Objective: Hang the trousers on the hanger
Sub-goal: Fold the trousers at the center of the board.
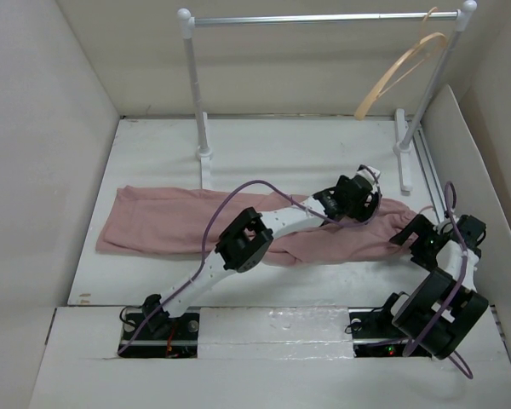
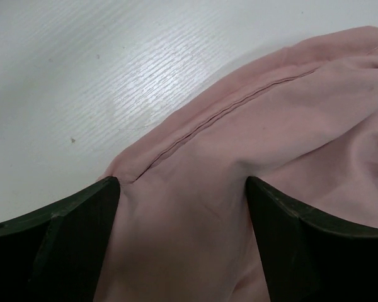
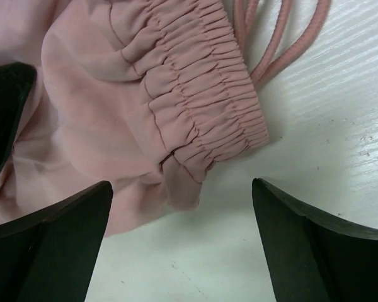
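The dusty-pink trousers [image 1: 170, 223] lie flat across the table, legs to the left and gathered waist to the right. My left gripper [image 1: 358, 209] is open, low over the fabric near the waist end. In the left wrist view the gripper [image 2: 183, 182] straddles pink cloth [image 2: 239, 145] with a seam. My right gripper [image 1: 407, 232] is open at the waist's right end. In the right wrist view the gripper [image 3: 181, 189] is just short of the elastic waistband [image 3: 201, 100] and drawstring [image 3: 283, 38]. The tan wooden hanger [image 1: 400, 72] hangs at the right end of the rail.
The silver-and-white clothes rail [image 1: 324, 17] stands at the back, its feet [image 1: 206, 162] close behind the trousers. White walls enclose the table on the left, back and right. A dark part, likely my left gripper [image 3: 3, 113], shows at the left edge of the right wrist view.
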Controlling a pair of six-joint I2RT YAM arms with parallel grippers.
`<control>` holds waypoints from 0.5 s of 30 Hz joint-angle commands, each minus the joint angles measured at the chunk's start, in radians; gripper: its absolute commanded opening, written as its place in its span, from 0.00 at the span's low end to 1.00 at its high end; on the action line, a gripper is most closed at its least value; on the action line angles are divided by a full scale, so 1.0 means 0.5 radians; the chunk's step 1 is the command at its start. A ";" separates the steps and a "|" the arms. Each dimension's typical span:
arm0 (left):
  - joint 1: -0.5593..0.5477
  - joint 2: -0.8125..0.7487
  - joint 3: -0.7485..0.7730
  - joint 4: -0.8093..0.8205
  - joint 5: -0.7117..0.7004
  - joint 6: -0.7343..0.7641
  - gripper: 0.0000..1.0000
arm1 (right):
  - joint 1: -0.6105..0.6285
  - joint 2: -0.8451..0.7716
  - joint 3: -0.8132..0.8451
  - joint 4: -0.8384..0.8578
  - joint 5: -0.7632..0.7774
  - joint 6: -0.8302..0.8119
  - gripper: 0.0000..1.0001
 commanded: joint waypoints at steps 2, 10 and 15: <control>0.008 -0.360 -0.099 0.167 -0.040 -0.087 0.82 | -0.005 -0.043 0.085 -0.050 -0.047 -0.079 1.00; 0.008 -0.961 -0.636 0.305 0.062 -0.148 0.83 | -0.005 0.181 -0.093 0.495 -0.228 0.178 1.00; 0.008 -1.390 -1.080 0.315 0.010 -0.264 0.82 | 0.013 0.469 -0.243 0.909 -0.332 0.436 0.91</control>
